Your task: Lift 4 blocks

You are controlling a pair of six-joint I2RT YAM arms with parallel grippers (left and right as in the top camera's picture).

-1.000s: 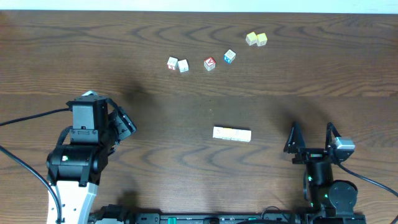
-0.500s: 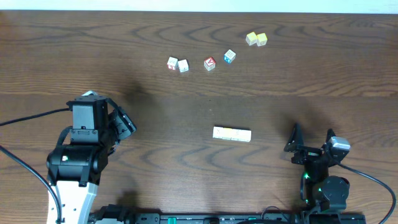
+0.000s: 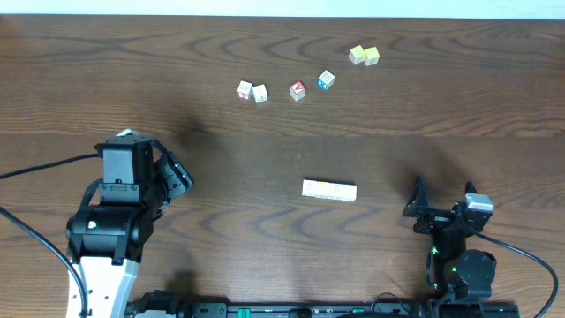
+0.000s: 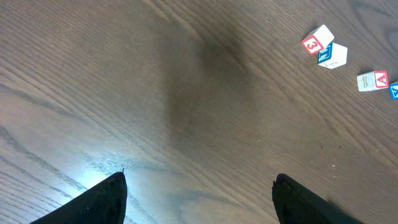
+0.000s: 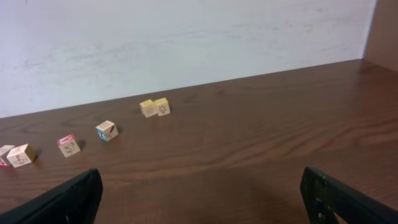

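Blocks (image 3: 329,190) lie in a tight row nearer the counter's (image 3: 265,150) front edge; left claw (image 4: 199,190) and right claw (image 5: 199,186) both gape wide, empty.

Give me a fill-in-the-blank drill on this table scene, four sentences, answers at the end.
1. The left gripper and the right gripper are both ___.
2. The row of blocks lies nearer the ___ gripper.
3. Behind that row, ___ loose cubes sit scattered.
4. The blue cube sits ___ the red cube and the yellow pair.
Missing words: open; right; six; between.
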